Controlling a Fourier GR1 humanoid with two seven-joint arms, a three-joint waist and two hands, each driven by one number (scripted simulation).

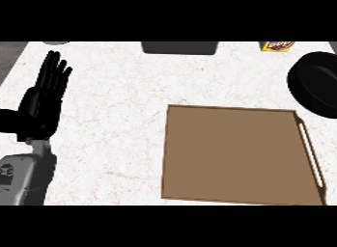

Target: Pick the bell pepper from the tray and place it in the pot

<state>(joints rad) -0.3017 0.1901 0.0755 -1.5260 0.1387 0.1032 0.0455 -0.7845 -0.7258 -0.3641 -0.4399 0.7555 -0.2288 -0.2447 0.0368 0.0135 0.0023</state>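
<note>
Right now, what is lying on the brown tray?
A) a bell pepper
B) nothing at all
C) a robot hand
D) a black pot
B: the brown tray shows only its bare surface; the black pot sits on the counter beyond its far right corner, and the left hand rests open at the view's left side, fingers up. No bell pepper shows anywhere in the view.
</note>
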